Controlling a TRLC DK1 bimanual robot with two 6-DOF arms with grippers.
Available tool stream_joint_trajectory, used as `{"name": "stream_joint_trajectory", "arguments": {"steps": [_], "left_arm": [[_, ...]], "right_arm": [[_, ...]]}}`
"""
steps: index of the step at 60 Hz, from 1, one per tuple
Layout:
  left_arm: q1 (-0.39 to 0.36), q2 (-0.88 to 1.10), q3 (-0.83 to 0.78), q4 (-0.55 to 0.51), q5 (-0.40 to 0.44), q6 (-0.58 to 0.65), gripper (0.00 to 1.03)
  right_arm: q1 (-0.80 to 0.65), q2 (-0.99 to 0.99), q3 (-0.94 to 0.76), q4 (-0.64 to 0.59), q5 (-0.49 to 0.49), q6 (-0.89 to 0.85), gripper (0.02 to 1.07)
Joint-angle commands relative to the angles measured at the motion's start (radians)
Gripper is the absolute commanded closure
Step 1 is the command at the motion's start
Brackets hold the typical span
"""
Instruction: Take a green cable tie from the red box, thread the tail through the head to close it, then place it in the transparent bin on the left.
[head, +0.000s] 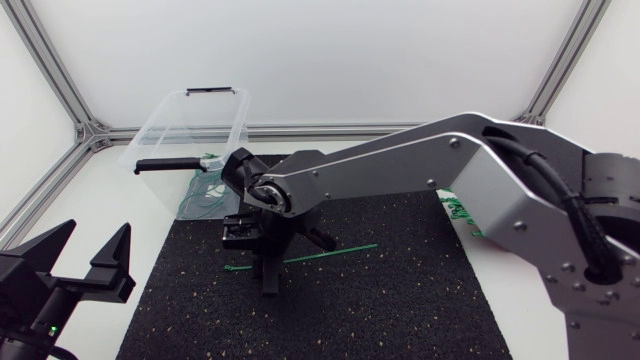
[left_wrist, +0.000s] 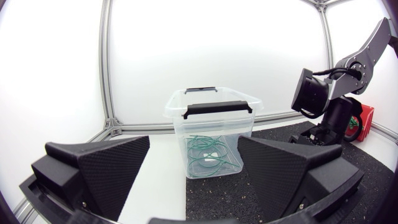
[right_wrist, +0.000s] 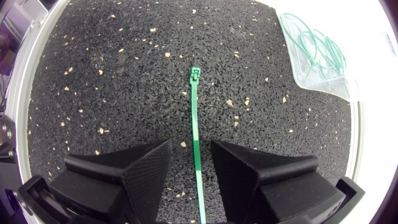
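Note:
A straight green cable tie (right_wrist: 195, 118) lies flat on the black mat (head: 400, 300). Its head (right_wrist: 195, 74) points ahead of my right gripper (right_wrist: 189, 147), and its tail runs between the two fingers, which stand apart on either side without pinching it. From above, the right gripper (head: 267, 275) points down onto the tie (head: 330, 253) at the mat's middle. The transparent bin (head: 190, 125) stands at the back left and holds closed green ties (left_wrist: 208, 155). My left gripper (head: 90, 250) is open and empty at the front left. The red box (left_wrist: 365, 119) stands beyond the right arm.
My right arm (head: 420, 165) spans the table from the right edge to the middle, over the mat's back half. A corner of the bin (right_wrist: 314, 53) with looped ties lies ahead of the right gripper, to one side. The bin's black handle (head: 165, 165) faces the mat.

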Motion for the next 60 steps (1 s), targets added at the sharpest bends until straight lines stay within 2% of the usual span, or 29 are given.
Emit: {"name": "stream_joint_trajectory", "arguments": {"steps": [1,4,32,60], "left_arm": [[0.005,-0.007,-0.042,-0.004,-0.007,0.014,0.04],[0.007,-0.007,-0.041,-0.005,-0.007,0.014,0.04],[0.004,-0.007,-0.042,-0.005,-0.007,0.014,0.04],[0.001,-0.007,-0.042,-0.007,-0.007,0.014,0.04]], "right_arm": [[0.006,0.051,0.003,0.022,0.031,-0.027,0.66],[0.006,0.052,0.000,0.033,0.037,-0.032,0.71],[0.016,0.063,-0.070,0.134,0.154,-0.080,0.74],[-0.003,0.088,-0.033,0.137,0.159,-0.089,0.76]]}}
